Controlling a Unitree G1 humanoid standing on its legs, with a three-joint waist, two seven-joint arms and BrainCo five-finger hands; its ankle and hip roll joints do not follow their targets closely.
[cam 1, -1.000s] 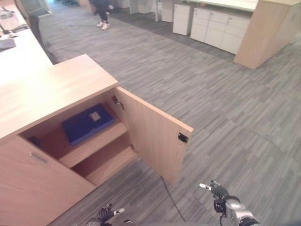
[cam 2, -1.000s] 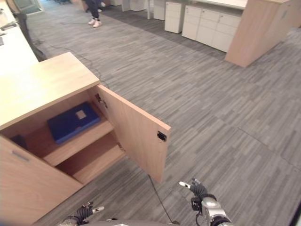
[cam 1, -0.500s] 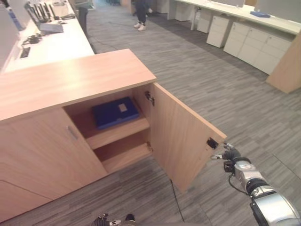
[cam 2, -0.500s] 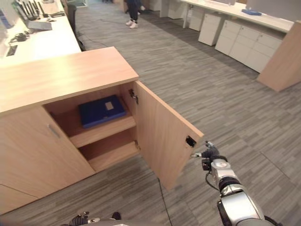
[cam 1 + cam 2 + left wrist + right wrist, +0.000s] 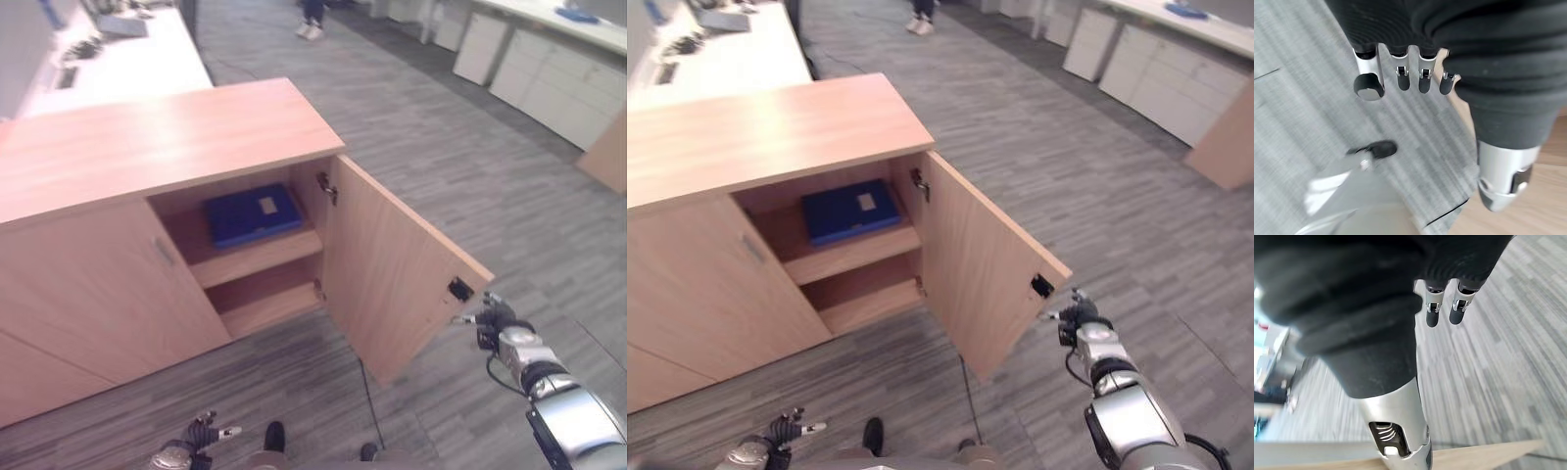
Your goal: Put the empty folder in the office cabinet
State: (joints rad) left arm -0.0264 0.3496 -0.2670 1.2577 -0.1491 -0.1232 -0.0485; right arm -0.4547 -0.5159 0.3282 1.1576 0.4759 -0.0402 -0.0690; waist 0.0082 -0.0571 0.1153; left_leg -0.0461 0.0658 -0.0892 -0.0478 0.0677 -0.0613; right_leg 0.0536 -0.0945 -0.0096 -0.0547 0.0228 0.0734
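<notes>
Blue folder (image 5: 252,215) flat on cabinet's (image 5: 147,157) upper shelf

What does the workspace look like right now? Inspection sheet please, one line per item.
Surface: grey striped carpet floor.
Job's things: blue folder lies flat on the upper shelf of the wooden office cabinet; cabinet door stands open.
Clutter: nothing but a cable seen around the cabinet.
Hands: right hand by the door's free edge, contact unclear, holding nothing; left hand well above the floor, fingers relaxed, holding nothing.
Cables: black cable on the carpet by the open door.
Surroundings: white desk with small items behind the cabinet; white drawer units; a person's shoes far off.
</notes>
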